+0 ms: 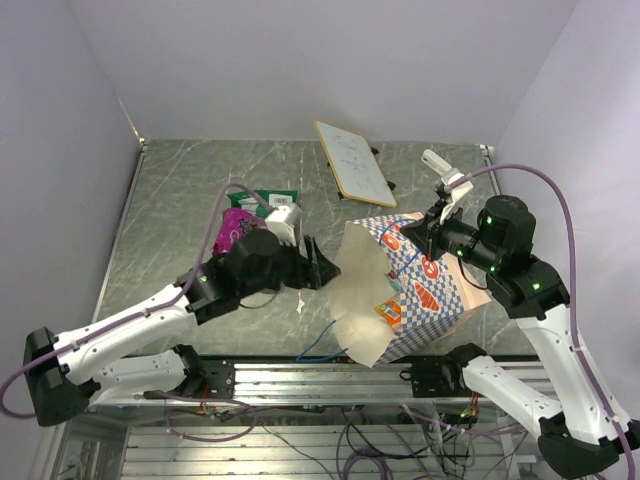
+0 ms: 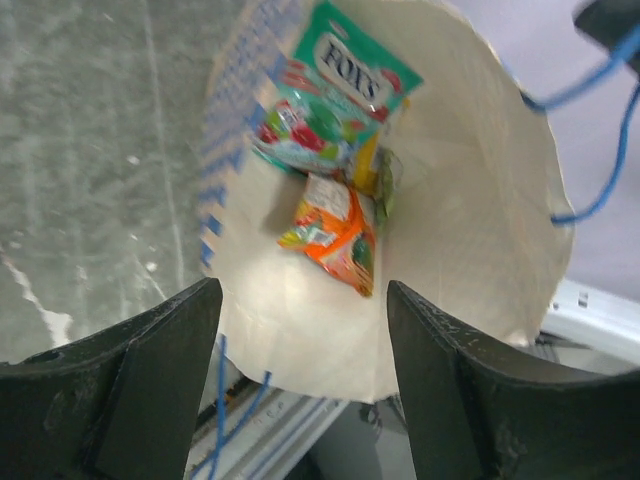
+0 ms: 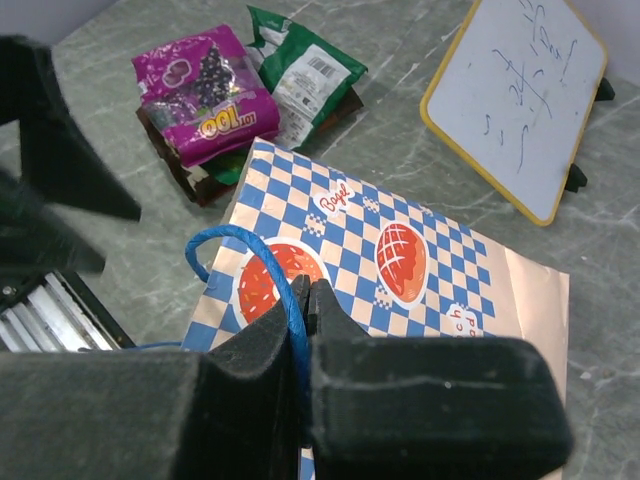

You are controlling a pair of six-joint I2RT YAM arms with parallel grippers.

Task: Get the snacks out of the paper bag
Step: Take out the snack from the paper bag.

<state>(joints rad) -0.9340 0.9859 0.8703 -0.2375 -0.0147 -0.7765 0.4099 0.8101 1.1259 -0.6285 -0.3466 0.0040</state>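
The paper bag [image 1: 432,292] lies on its side, checkered, its cream mouth facing left. My right gripper [image 3: 318,290] is shut on its blue cord handle [image 3: 250,245] above the bag's upper side. My left gripper [image 2: 303,300] is open just in front of the mouth, nothing between its fingers. Inside the bag lie snacks: a green packet [image 2: 355,60], a teal and red one [image 2: 305,130] and an orange one [image 2: 335,235]. On the table to the left of the bag lie a magenta packet [image 1: 232,228] and a green packet [image 1: 272,198].
A white board with a yellow frame [image 1: 352,163] stands at the back behind the bag. Metal rails [image 1: 300,380] run along the near table edge below the bag's mouth. The second blue handle [image 1: 320,345] hangs over that edge.
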